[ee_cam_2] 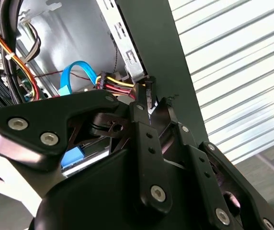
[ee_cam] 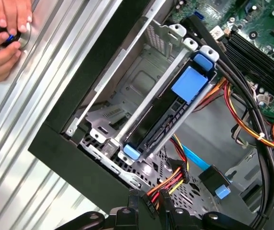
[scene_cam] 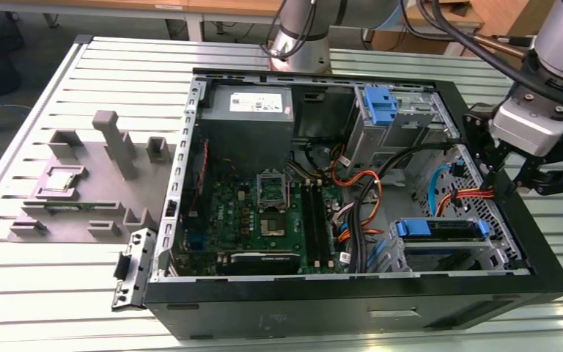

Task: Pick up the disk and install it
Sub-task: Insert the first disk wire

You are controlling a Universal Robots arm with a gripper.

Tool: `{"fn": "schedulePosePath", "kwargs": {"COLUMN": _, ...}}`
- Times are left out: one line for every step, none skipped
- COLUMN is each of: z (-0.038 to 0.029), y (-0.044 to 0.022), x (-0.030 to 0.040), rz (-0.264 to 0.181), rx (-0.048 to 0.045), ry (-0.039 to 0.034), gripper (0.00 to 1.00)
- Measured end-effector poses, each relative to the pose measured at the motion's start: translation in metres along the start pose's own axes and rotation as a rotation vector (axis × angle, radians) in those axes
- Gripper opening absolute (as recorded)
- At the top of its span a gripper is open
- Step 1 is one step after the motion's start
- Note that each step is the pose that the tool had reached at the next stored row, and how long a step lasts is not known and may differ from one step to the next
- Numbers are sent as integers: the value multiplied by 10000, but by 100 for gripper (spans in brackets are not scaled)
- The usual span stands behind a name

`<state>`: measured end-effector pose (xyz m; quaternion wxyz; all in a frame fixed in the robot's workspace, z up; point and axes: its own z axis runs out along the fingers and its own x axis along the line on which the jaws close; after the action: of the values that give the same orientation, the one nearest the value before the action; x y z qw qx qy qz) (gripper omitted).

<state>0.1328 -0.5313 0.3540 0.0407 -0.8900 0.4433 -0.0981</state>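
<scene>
Disk (ee_cam: pixel 175 112) sits in its cage; my gripper (ee_cam_2: pixel 150 106), fingers part open on nothing, hovers by the case (scene_cam: pixel 516 213) wall

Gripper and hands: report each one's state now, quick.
Gripper: part open on nothing, fingertips apart beside the case wall.
Person's hands: pinching a small dark object; what it is cannot be told.
</scene>
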Motion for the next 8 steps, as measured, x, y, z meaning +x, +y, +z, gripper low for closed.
{"fn": "schedulePosePath", "kwargs": {"z": 2, "y": 1, "x": 0, "rz": -127, "rx": 29, "ry": -9, "gripper": 31}}
{"fn": "schedulePosePath", "kwargs": {"z": 5, "y": 1, "x": -1, "rz": -255, "rx": 59, "ry": -15, "gripper": 31}}
{"fn": "schedulePosePath", "kwargs": {"z": 9, "y": 1, "x": -2, "rz": -384, "rx": 88, "ry": -19, "gripper": 31}}
{"fn": "schedulePosePath", "kwargs": {"z": 13, "y": 2, "x": -2, "rz": -518, "rx": 117, "ry": -22, "gripper": 31}}
{"fn": "schedulePosePath", "kwargs": {"z": 18, "y": 3, "x": -3, "rz": -658, "rx": 147, "ry": -23, "gripper": 31}}
{"fn": "schedulePosePath", "kwargs": {"z": 23, "y": 4, "x": -3, "rz": -811, "rx": 178, "ry": -27, "gripper": 31}}
{"fn": "schedulePosePath", "kwargs": {"z": 28, "y": 5, "x": -4, "rz": -956, "rx": 206, "ry": -32, "gripper": 31}}
{"fn": "schedulePosePath", "kwargs": {"z": 33, "y": 6, "x": -5, "rz": -1101, "rx": 235, "ry": -38, "gripper": 31}}
